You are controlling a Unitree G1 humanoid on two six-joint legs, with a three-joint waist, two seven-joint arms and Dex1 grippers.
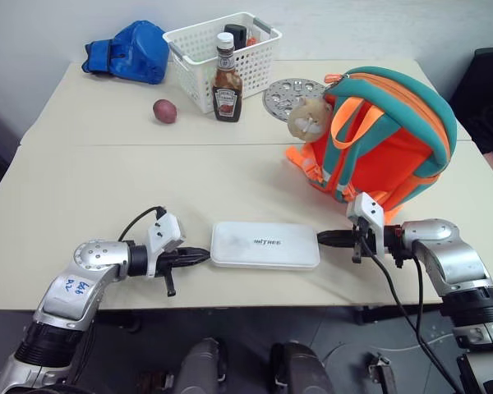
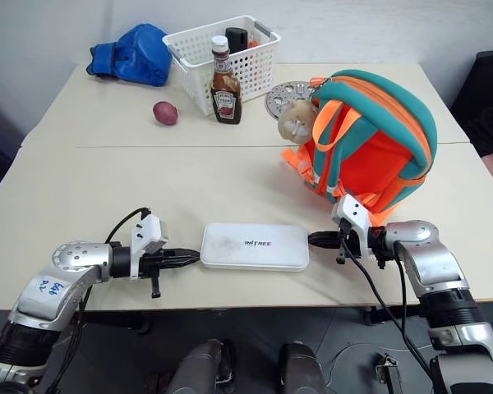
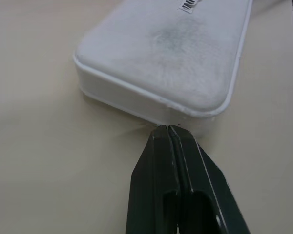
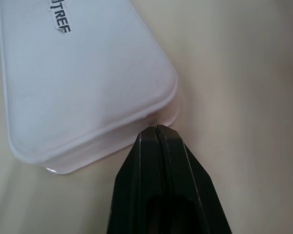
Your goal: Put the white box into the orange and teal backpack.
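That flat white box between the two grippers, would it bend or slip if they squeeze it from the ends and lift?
The white box looks like a rigid plastic case, so it probably won't bend. Its smooth rounded edges may let it slip, since the shut left gripper and right gripper meet only its narrow ends. Lying flat, it should slide rather than tip.
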